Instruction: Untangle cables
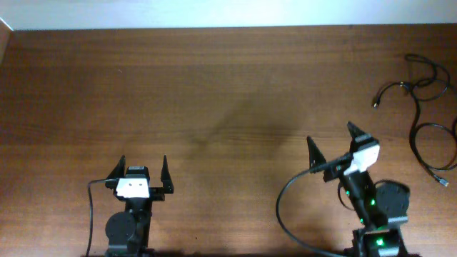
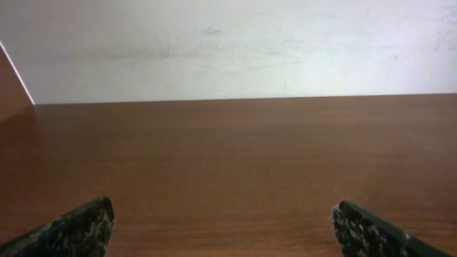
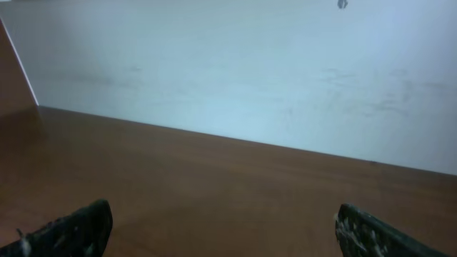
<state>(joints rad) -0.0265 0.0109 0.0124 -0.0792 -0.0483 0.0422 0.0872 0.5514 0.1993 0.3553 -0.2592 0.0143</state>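
Overhead looks straight down; both wrist views skim the table (image 2: 228, 157) toward the wall (image 2: 228, 50).

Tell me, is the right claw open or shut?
Open: the right claw; its two black pointed fingers stand wide apart, only brown wooden table between them.

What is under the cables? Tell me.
Only the wooden table shows under the cables, at the right edge. Their loops run out of frame there, so that stretch is unseen.

I see my black left arm (image 1: 132, 221) and right arm (image 1: 391, 200): white wrist housings (image 1: 132, 188), pointed fingers (image 1: 165, 171), trailing wires (image 1: 279, 208), green LEDs (image 1: 371, 205) on the right.
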